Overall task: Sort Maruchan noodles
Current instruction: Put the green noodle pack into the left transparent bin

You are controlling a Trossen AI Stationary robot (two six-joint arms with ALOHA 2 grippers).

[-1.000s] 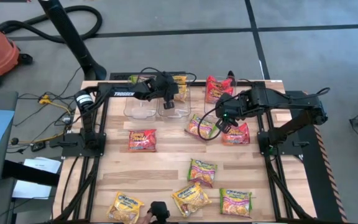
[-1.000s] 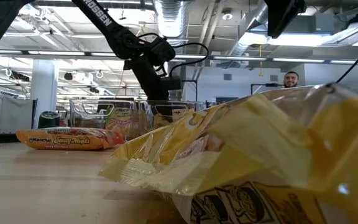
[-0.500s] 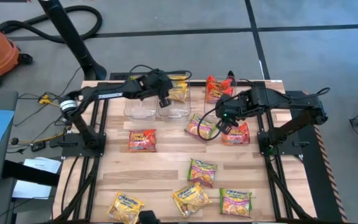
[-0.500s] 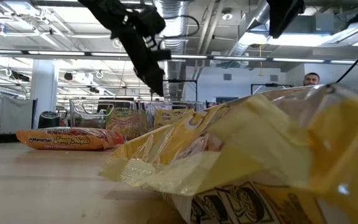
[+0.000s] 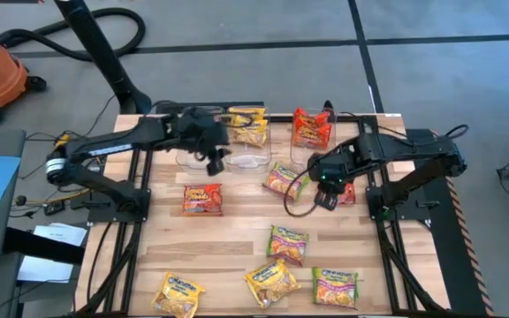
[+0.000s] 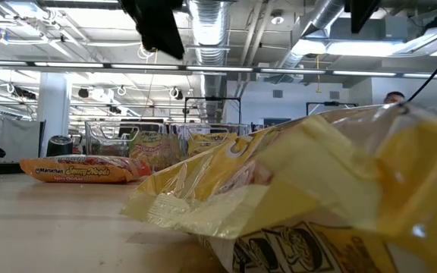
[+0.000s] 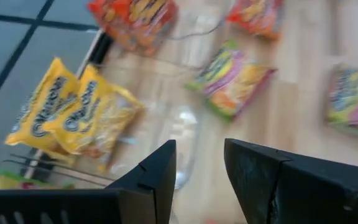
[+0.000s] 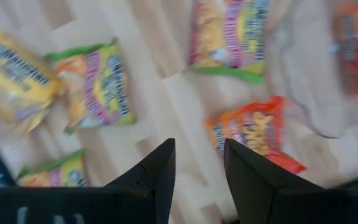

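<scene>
Yellow noodle packets [image 5: 247, 126] sit in a clear bin [image 5: 253, 146] at the counter's [image 5: 237, 238] far edge, red ones [image 5: 311, 126] beside them, others scattered loose. Left end effector [image 5: 215, 159] hovers empty, fingers narrowly parted, by the bins; right end effector [image 5: 325, 193], likewise empty, above an orange packet [image 8: 257, 134].

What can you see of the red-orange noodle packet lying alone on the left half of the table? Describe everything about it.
The red-orange noodle packet is a small, roughly square pouch of crinkly, shiny plastic with yellow lettering and a picture printed on its face. It lies flat on the wooden table, face up, nearer the front than the clear bins. No other packet touches it and no gripper holds it. In the low view it shows side-on as a long, low, slightly puffed shape resting on the tabletop.
</scene>
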